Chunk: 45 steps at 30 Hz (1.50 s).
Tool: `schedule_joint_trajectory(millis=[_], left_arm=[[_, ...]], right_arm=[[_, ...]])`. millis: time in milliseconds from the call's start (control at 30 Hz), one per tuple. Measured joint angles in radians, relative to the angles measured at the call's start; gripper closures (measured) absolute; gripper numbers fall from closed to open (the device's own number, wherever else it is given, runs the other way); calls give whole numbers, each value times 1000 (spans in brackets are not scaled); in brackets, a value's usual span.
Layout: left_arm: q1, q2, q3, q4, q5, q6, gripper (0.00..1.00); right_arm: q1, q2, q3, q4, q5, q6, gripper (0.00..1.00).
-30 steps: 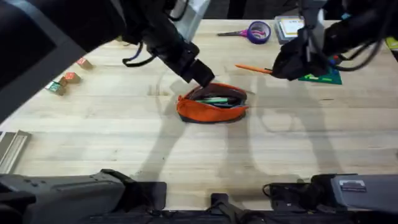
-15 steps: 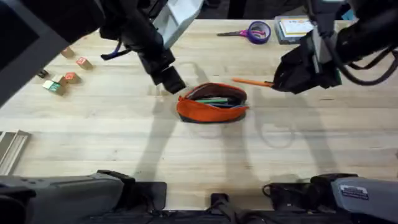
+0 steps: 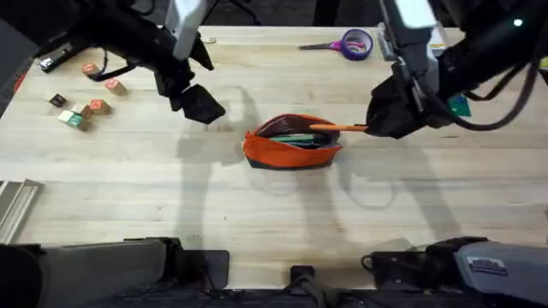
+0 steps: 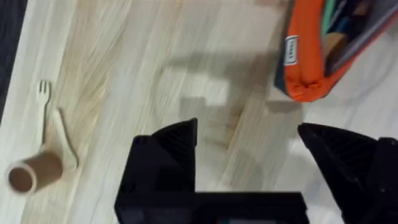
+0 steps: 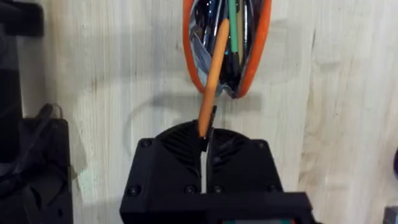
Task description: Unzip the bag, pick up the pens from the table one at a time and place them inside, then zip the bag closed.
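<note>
The right gripper (image 5: 205,138) pinches the orange pen (image 3: 336,127) by its end, tip poised over the open orange bag (image 3: 291,142) at mid-table (image 3: 257,205); the left gripper (image 4: 249,162) hangs spread and empty nearby. Released too soon, the pen could catch the rim and roll out. The bag gapes, a green pen (image 3: 295,137) already inside.

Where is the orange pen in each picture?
Overhead: the orange pen lies level between the right gripper and the open bag, its tip over the bag's mouth.
Left wrist: not in it; one end of the bag shows.
Right wrist: it slants from the gripper up into the bag.
Shared landmark: the orange bag.
</note>
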Motion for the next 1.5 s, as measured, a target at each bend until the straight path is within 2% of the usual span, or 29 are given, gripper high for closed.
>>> schedule_joint_trajectory(millis=[100, 200, 433, 800, 900, 1233, 1267, 1400, 1433, 1500], left_arm=[[28, 0, 0, -37, 82, 58, 7], [39, 0, 0, -84, 132, 113, 7], [39, 0, 0, -160, 177, 231, 7], [39, 0, 0, -160, 186, 255, 8], [39, 0, 0, -160, 186, 258, 7], [39, 0, 0, -160, 186, 261, 7], [39, 0, 0, -160, 186, 261, 8], [39, 0, 0, -151, 186, 261, 7], [39, 0, 0, -146, 186, 261, 7], [39, 0, 0, -145, 186, 261, 8]], right_arm=[[16, 28, 0, 10, 1, 1, 968], [40, 59, 0, 40, 4, 7, 968], [101, 141, 0, 131, 7, 62, 968], [212, 262, 0, 299, 6, 157, 968], [269, 314, 0, 364, 6, 200, 968], [290, 384, 0, 391, -1, 243, 962], [290, 385, 0, 386, -1, 256, 633], [291, 390, 0, 380, -1, 258, 72], [291, 390, 0, 378, -2, 259, 20], [292, 391, 0, 378, -2, 259, 6]])
